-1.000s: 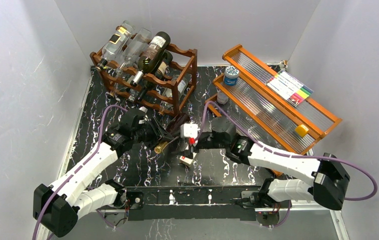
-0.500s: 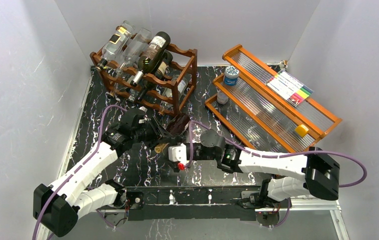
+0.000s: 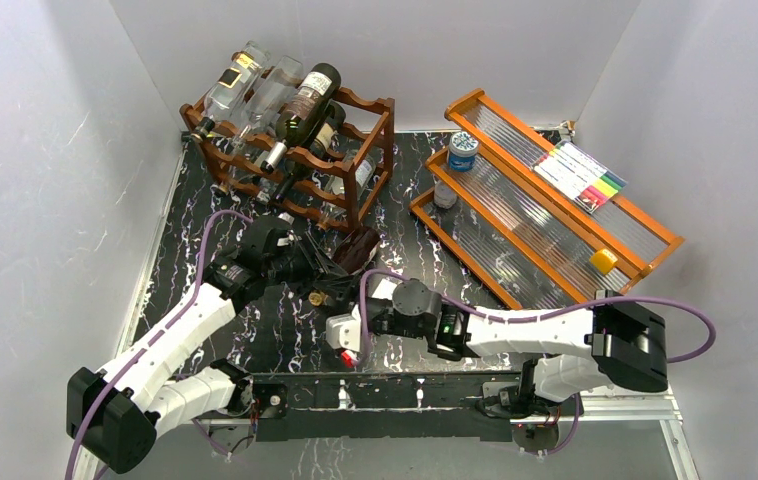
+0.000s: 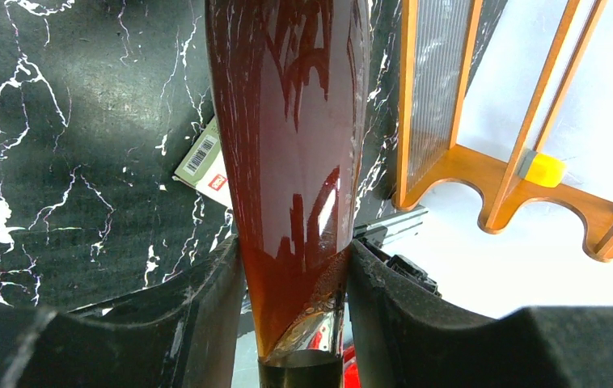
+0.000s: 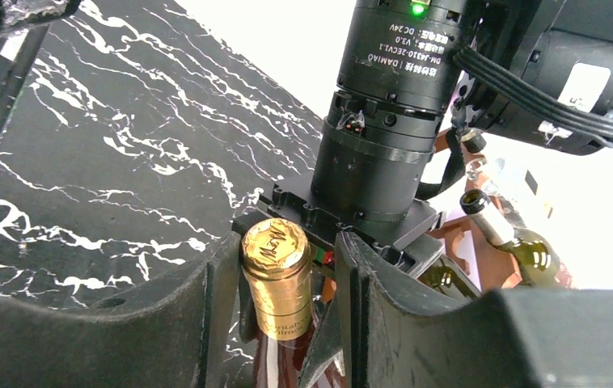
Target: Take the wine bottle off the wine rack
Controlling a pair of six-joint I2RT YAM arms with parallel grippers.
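Note:
The wine rack [image 3: 355, 160] stands at the back left with several bottles lying in it. The wine bottle [image 3: 360, 247], red-brown with a gold cap [image 3: 317, 297], is off the rack and held low over the black marble table. My left gripper [image 3: 333, 272] is shut on its neck; in the left wrist view the bottle [image 4: 287, 121] fills the space between my fingers [image 4: 293, 259]. My right gripper [image 3: 327, 308] is open, its fingers on either side of the gold cap [image 5: 276, 275]. The cap lies against one finger with a gap to the other [image 5: 285, 250].
An orange-brown stepped shelf [image 3: 545, 200] stands at the right with a jar [image 3: 463, 150], a marker pack [image 3: 580, 172] and a yellow block [image 3: 603, 260]. A white barcode card [image 4: 206, 162] lies on the table under the bottle. White walls close in left, back and right.
My right arm has moved a little, turning its gripper at the bottle's gold cap. The left arm and the bottle have stayed still.

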